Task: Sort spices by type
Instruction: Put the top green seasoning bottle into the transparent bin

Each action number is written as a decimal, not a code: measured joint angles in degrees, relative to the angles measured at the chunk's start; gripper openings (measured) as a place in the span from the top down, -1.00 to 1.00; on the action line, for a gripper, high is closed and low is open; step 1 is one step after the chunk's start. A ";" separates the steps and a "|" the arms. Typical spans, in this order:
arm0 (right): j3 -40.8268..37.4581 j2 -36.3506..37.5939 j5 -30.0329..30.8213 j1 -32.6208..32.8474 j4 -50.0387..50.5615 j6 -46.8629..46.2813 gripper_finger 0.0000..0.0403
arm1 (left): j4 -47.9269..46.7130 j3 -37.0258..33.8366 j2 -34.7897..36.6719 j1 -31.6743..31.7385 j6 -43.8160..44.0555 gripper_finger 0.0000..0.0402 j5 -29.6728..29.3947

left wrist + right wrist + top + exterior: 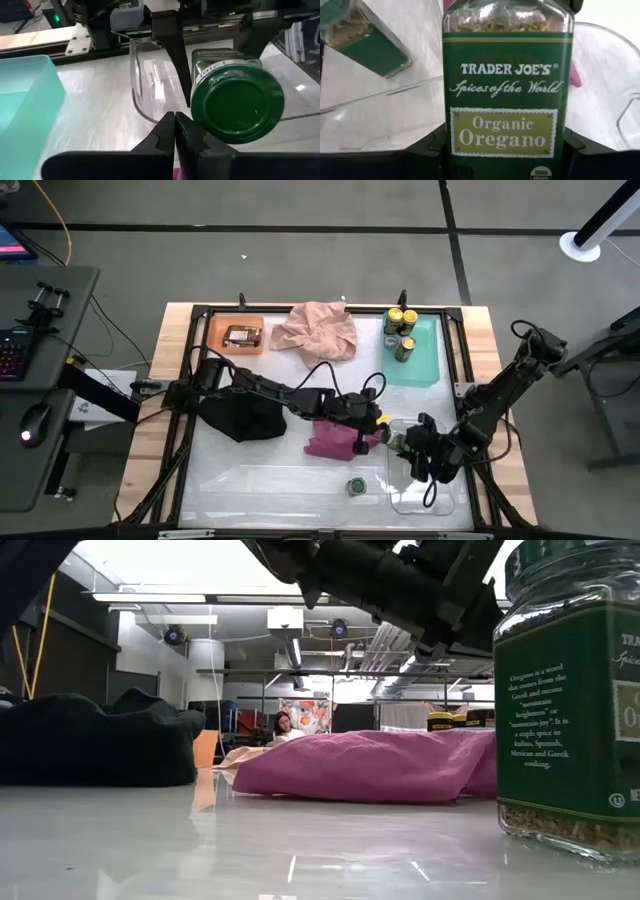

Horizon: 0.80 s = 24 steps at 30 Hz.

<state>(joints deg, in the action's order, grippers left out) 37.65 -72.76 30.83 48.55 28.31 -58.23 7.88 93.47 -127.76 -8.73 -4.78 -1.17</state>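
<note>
My right gripper is clamping a glass oregano jar with a green lid, holding it on its side above the far-left corner of the clear rectangular plastic tray; in the right wrist view the jar's green label is filling the space between my two dark fingers. My left gripper is hovering just beside that jar over the white table top, its two fingers pressed together and holding nothing, with the green lid facing it in the left wrist view.

A second green-lidded glass jar is standing upright on the table nearer the front edge, apart from both grippers; it is filling the right side of the low view. A crumpled magenta cloth is lying under my left arm, and a crumpled black cloth is lying to its left. At the far edge, a pink cloth is lying between an orange rectangular tray, which is holding a flat brown packet, and a teal rectangular tray, which is holding three yellow-lidded dark jars.

A person is sitting in the room beyond the table.
</note>
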 joint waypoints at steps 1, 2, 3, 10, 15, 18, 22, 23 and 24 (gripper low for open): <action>0.00 -0.01 -0.07 -0.23 0.19 0.14 0.05 | -0.04 0.00 0.00 0.00 0.00 1.00 0.02; 0.02 0.00 -0.35 -0.44 0.31 0.42 0.05 | -0.18 0.00 0.00 0.00 0.00 1.00 0.08; 0.02 -0.02 -0.69 -0.70 0.51 1.23 0.05 | -0.32 0.00 0.00 -0.02 0.00 1.00 0.25; 0.09 -0.03 -2.62 -2.03 1.48 3.79 0.05 | -2.08 -0.02 0.00 -0.28 0.04 1.00 1.33; 0.09 -0.03 -1.36 -2.11 2.36 2.64 0.01 | -6.58 -0.03 0.00 -0.40 0.04 1.00 2.25; 0.09 -0.03 -1.72 -2.11 3.16 2.60 -0.04 | -7.25 -0.04 0.00 -0.48 0.02 1.00 2.27; 0.09 -0.03 -2.08 -2.11 3.32 2.71 -0.06 | -7.65 -0.04 0.00 -0.39 0.02 1.00 1.92; 0.09 -0.03 -2.17 -2.09 3.39 2.84 -0.07 | -7.56 -0.04 0.03 -0.37 0.03 1.00 1.91; 0.09 -0.03 -2.21 -2.11 3.49 3.03 -0.07 | -7.52 -0.04 0.10 -0.37 0.02 1.00 1.75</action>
<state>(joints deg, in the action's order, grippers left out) 37.74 -72.79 28.62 46.44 31.80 -55.20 0.36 93.43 -127.66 -9.10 -4.75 0.58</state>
